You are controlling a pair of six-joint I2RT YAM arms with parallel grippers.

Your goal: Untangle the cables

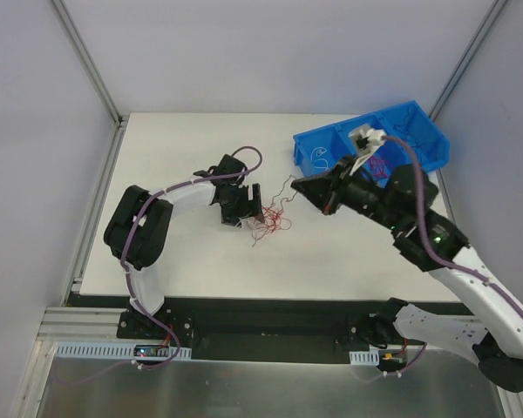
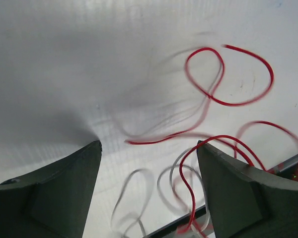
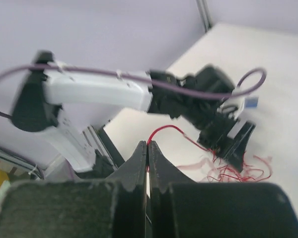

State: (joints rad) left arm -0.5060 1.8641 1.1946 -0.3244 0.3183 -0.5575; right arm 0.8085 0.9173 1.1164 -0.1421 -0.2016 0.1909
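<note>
The cables [image 1: 268, 222] lie in a loose red tangle on the table [image 1: 183, 148], left of the bin [image 1: 418, 131]. Our right gripper [image 3: 147, 146], nearer the bin, is clenched on one red strand [image 3: 165, 127], we judge to draw it clear. Our left gripper [image 2: 149, 146] hovers over the tangle's side away from the bin, jaws spread and empty, probably ready to pin the rest.

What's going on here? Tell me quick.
The cables lie in a loose tangle on the table. The right gripper is shut on a red strand that leads out of the tangle. The left gripper hangs open just above the loops, holding nothing. The tangle is not yet separated.
</note>
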